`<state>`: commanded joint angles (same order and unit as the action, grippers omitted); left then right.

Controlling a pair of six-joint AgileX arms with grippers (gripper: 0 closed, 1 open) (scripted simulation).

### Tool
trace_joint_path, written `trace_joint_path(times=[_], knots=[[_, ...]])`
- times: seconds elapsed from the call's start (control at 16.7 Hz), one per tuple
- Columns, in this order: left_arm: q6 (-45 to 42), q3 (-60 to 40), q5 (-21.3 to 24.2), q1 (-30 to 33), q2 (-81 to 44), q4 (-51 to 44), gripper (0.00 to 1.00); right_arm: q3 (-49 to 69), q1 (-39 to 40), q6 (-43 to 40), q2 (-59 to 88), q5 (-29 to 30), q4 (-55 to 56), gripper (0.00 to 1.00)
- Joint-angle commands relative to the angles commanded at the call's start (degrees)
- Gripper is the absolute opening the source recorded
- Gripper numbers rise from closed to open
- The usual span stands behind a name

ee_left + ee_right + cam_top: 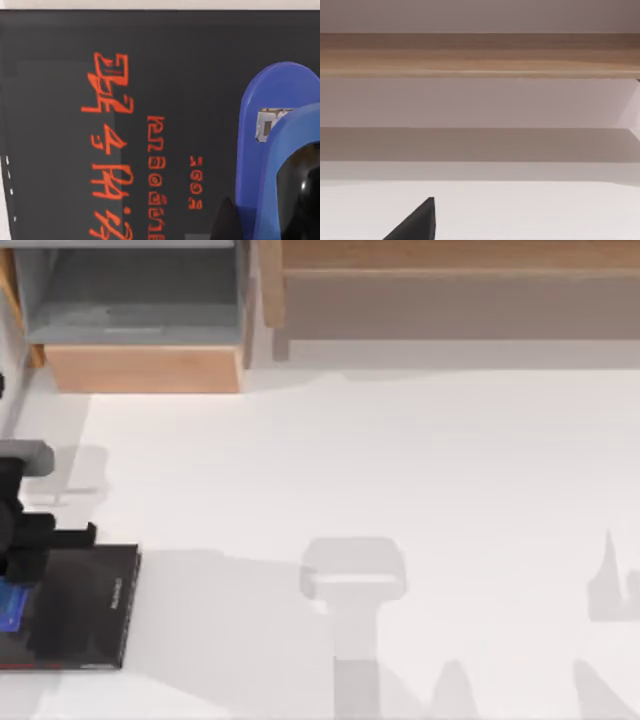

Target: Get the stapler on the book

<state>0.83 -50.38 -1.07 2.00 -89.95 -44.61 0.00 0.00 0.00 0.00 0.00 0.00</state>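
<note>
The black book (85, 605) lies flat at the table's front left; its cover (75, 75) carries red marks. Over the book's left part sits the bright blue stapler (12, 608), and the same stapler (260, 150) appears close up in the left wrist view. My left gripper (265, 215) is low over the book and shut on the stapler, with one black finger (225, 222) against the stapler's side. I cannot tell whether the stapler rests on the cover or hangs just above it. My right gripper (417, 222) is away from the book and faces the back shelf.
A wooden cabinet with an open grey drawer (140, 330) stands at the back left. A long wooden shelf (450, 280) runs along the back right. White table surface (400, 470) stretches to the right of the book.
</note>
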Motion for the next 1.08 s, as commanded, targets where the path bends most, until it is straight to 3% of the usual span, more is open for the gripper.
trace_joint_path(times=[0.3,1.08], knots=[[-0.02,0.44,0.01,0.01,-0.34,0.8,0.0,0.0,0.0,0.0,0.0,0.0,0.0,1.0],[-0.02,0.44,0.01,0.01,-0.34,0.8,0.98,0.0,0.0,0.0,0.0,0.0,0.0,1.0]])
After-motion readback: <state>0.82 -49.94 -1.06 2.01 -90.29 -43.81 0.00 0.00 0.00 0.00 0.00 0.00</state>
